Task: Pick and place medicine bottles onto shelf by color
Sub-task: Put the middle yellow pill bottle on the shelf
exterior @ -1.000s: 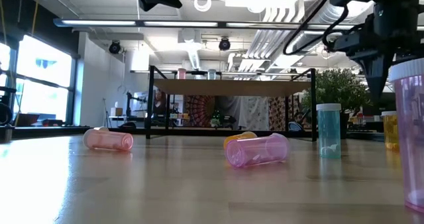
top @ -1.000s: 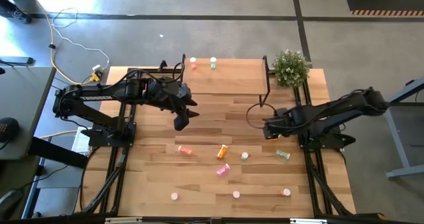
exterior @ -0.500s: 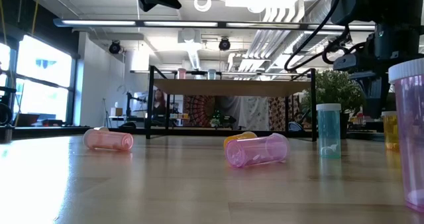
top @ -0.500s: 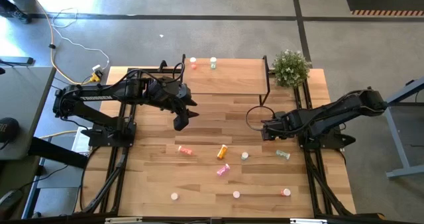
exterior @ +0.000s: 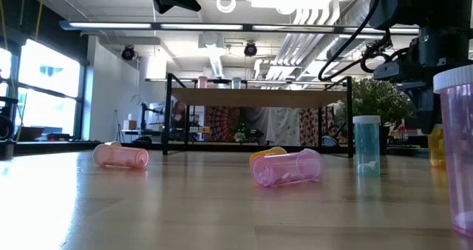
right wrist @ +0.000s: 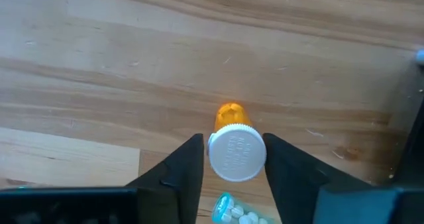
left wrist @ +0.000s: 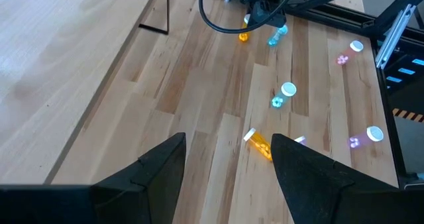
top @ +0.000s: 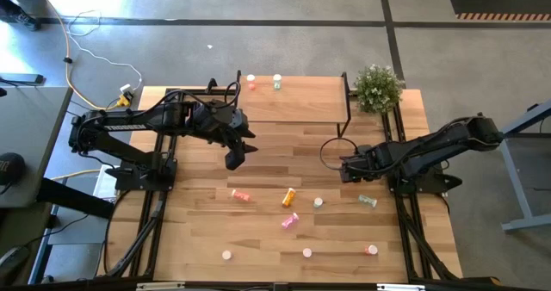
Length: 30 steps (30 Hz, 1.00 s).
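Observation:
A small orange bottle with a white cap stands upright on the table at the right. My right gripper points down over it, its fingers closed in on the cap. In the low view the bottle shows under that gripper. My left gripper hangs open above the table's middle left, nothing between its fingers. The shelf stands at the far edge with a red bottle and a green bottle upright on it. My right gripper has the orange bottle's white cap between its two fingers, one on each side. The fingers come from above, pointing straight down. The bottle is upright, its base on the table.
Loose bottles lie or stand on the near half: a pink one, an orange one, another pink, a teal one, and upright ones near the front edge. A potted plant stands at the far right.
My right gripper has come down a little over the upright orange bottle and then kept still. The bottle has stayed in its place on the table.

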{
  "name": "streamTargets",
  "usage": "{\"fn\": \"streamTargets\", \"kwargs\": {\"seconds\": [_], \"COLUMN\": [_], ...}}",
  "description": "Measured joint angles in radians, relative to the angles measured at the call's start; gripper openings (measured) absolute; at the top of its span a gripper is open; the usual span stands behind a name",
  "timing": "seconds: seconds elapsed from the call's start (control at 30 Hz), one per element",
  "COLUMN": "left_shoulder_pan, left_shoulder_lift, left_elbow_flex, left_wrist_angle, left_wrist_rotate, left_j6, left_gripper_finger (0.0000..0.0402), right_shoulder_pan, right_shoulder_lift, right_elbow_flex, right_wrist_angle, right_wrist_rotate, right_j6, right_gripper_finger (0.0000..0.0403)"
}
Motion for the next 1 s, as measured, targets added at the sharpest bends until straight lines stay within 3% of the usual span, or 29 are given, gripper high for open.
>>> {"fn": "streamTargets", "kwargs": {"seconds": [0.47, 1.0], "left_shoulder_pan": [0.003, 0.130], "left_shoulder_lift": [0.000, 0.000], "left_elbow_flex": [0.000, 0.000], "left_wrist_angle": [0.000, 0.002], "left_wrist_rotate": [0.000, 0.069], "left_j6": [0.001, 0.069], "left_gripper_finger": [0.0213, 0.0213], "right_shoulder_pan": [0.000, 0.000], "right_shoulder_lift": [-0.001, -0.001], "right_elbow_flex": [0.004, 0.285], "right_wrist_angle": [0.030, 0.026], "right_wrist_rotate": [-0.050, 0.079], "right_j6": [-0.002, -0.121], "right_gripper_finger": [0.0115, 0.0115]}}
